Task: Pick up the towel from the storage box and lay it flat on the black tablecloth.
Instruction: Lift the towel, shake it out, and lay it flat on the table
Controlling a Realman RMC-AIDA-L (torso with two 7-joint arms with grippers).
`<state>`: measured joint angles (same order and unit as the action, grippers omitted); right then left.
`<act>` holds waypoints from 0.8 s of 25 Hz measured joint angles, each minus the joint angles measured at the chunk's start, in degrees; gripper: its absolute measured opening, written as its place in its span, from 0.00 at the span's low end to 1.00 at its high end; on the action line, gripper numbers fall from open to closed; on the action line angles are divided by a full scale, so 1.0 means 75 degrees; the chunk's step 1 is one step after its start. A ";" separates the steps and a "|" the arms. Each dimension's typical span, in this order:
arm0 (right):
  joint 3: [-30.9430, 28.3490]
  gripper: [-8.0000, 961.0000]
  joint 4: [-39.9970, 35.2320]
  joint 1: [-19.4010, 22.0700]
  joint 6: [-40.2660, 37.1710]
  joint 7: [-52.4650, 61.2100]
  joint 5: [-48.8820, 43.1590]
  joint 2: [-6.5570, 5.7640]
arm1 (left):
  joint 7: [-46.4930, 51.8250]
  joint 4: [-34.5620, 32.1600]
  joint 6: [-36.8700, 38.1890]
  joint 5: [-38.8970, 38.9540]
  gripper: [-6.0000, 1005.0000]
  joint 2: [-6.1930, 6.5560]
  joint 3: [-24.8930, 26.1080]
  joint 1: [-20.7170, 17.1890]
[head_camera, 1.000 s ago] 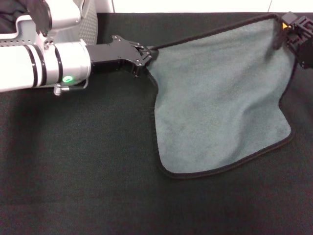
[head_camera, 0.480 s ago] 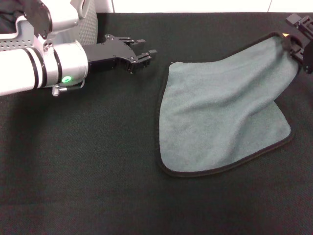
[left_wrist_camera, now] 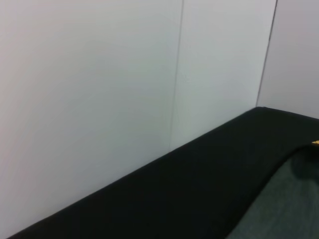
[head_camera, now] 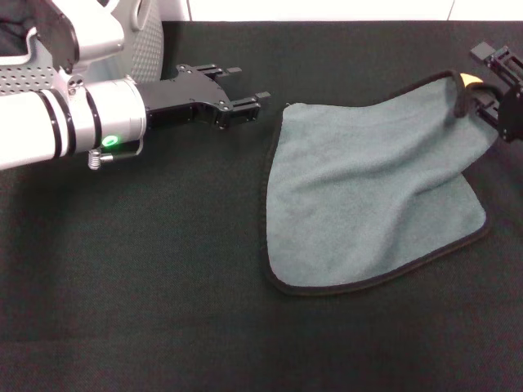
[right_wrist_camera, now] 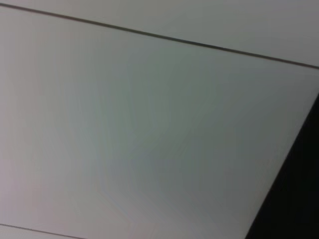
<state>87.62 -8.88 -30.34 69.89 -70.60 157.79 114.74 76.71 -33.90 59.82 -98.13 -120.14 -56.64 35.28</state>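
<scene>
My left end effector [head_camera: 245, 90] hovers open beside the towel [head_camera: 368, 196], its corner already down on the black tablecloth [head_camera: 147, 269]. My right end effector [head_camera: 490, 98] is open, but the far corner is still draped over its fingers.

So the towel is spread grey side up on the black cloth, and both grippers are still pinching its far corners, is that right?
Not quite. Neither gripper pinches a far corner of the towel. The left gripper is open and clear of it, as the head view shows. The towel does lie grey side up on the black cloth.
</scene>
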 joint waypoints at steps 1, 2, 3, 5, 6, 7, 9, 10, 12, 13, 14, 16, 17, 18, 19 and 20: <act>-0.0001 0.73 0.0000 0.0025 0.0001 0.0001 0.0001 0.0014 | -0.0004 0.0000 0.0002 0.0008 0.64 -0.0003 -0.0047 -0.0001; -0.0007 0.72 0.0000 0.0059 -0.0001 0.0001 0.0001 0.0030 | -0.0005 0.0000 0.0003 0.0023 0.64 -0.0005 -0.0093 -0.0002; -0.0016 0.71 0.0001 0.0095 -0.0016 0.0001 0.0002 0.0047 | -0.0005 0.0000 0.0004 0.0035 0.64 -0.0005 -0.0131 -0.0002; -0.0050 0.70 0.0000 0.0133 -0.0094 -0.0015 0.0049 0.0069 | -0.0007 0.0000 0.0014 0.0036 0.64 -0.0009 -0.0149 -0.0007; -0.0063 0.70 0.0001 0.0143 -0.0162 -0.0037 0.0056 0.0079 | -0.0007 0.0000 0.0030 0.0036 0.64 -0.0012 -0.0149 -0.0013; -0.0063 0.69 -0.0002 0.0146 -0.0219 -0.0078 0.0056 0.0086 | -0.0007 0.0000 0.0054 0.0036 0.64 -0.0012 -0.0150 -0.0020; -0.0023 0.68 -0.0011 0.0140 -0.0374 -0.0222 0.0032 0.0095 | -0.0009 0.0000 0.0100 0.0036 0.64 -0.0013 -0.0150 -0.0043; 0.0002 0.66 -0.0017 0.0130 -0.0437 -0.0283 0.0009 0.0101 | -0.0009 0.0000 0.0105 0.0036 0.64 -0.0012 -0.0149 -0.0050; 0.0022 0.61 -0.0038 0.0122 -0.0526 -0.0361 -0.0013 0.0115 | -0.0009 -0.0001 0.0108 0.0036 0.64 -0.0013 -0.0148 -0.0062; 0.0022 0.59 -0.0038 0.0122 -0.0526 -0.0361 -0.0013 0.0115 | -0.0009 -0.0001 0.0109 0.0036 0.64 -0.0012 -0.0147 -0.0069; 0.0024 0.57 -0.0091 0.0121 -0.0514 -0.0369 -0.0042 0.0121 | -0.0009 -0.0002 0.0110 0.0036 0.64 -0.0012 -0.0147 -0.0075; 0.0029 0.52 -0.0119 0.0109 -0.0454 -0.0394 -0.0099 0.0121 | -0.0009 -0.0003 0.0110 0.0036 0.64 -0.0012 -0.0147 -0.0087; 0.0033 0.50 -0.0176 0.0104 -0.0391 -0.0430 -0.0167 0.0120 | -0.0009 -0.0003 0.0110 0.0036 0.64 -0.0012 -0.0147 -0.0092; 0.0034 0.47 -0.0262 0.0105 -0.0337 -0.0491 -0.0251 0.0114 | -0.0009 -0.0003 0.0110 0.0038 0.64 -0.0012 -0.0147 -0.0095; 0.0033 0.45 -0.0361 0.0109 -0.0289 -0.0558 -0.0331 0.0109 | -0.0009 -0.0003 0.0110 0.0067 0.64 -0.0012 -0.0147 -0.0099; 0.0029 0.43 -0.0562 0.0128 -0.0261 -0.0688 -0.0477 0.0094 | -0.0009 -0.0004 0.0127 0.0133 0.64 -0.0011 -0.0147 -0.0116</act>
<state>87.84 -13.09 -29.37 67.93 -75.77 154.21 115.44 76.64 -33.93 60.78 -97.13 -120.22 -57.74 34.41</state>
